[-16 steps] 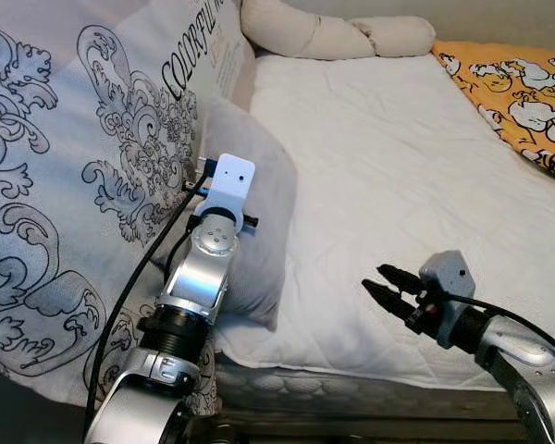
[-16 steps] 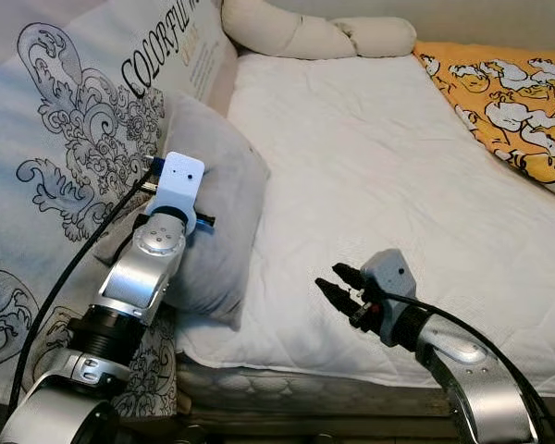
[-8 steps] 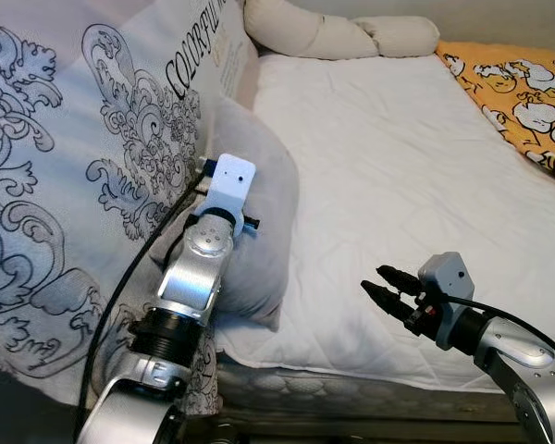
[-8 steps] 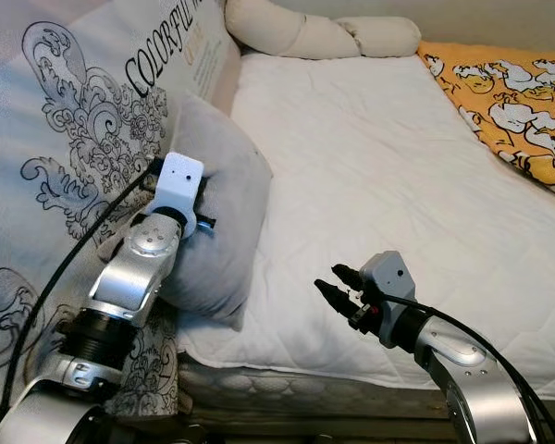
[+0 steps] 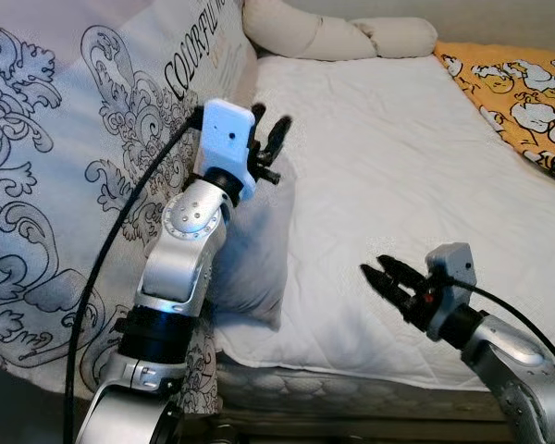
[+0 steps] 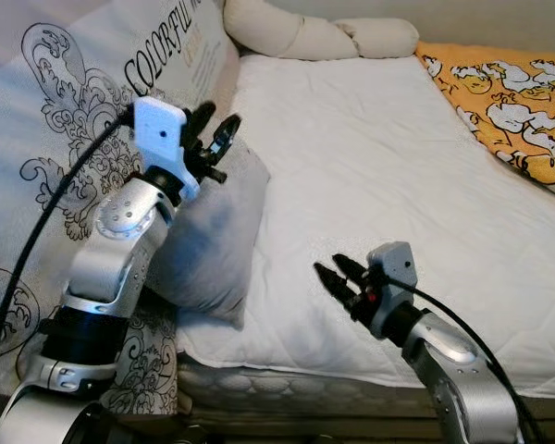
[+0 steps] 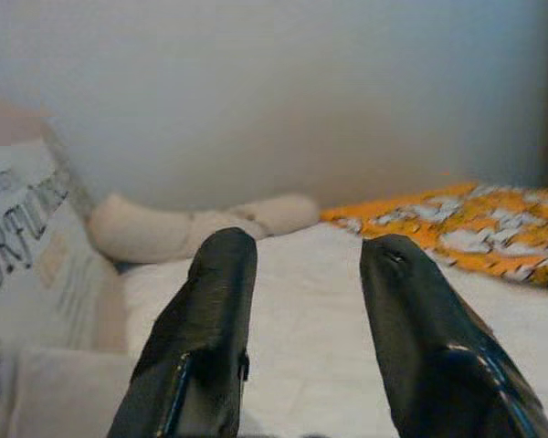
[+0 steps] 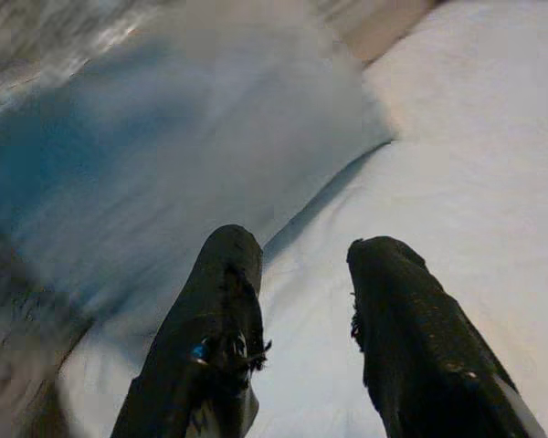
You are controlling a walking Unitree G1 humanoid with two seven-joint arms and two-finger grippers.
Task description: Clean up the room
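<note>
White bed (image 5: 425,166), grey pillow (image 5: 254,264) half-hidden

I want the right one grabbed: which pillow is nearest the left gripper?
The plain grey pillow just under the left gripper; the long beige one lies far off.

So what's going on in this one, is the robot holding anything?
No, both grippers are empty. The robot stands at the edge of a bed with a white mattress cover. Its left gripper is raised, fingers open, above a grey pillow that leans against a large patterned cushion. The right gripper hovers low over the mattress cover, fingers open, pointing toward the pillow.
</note>
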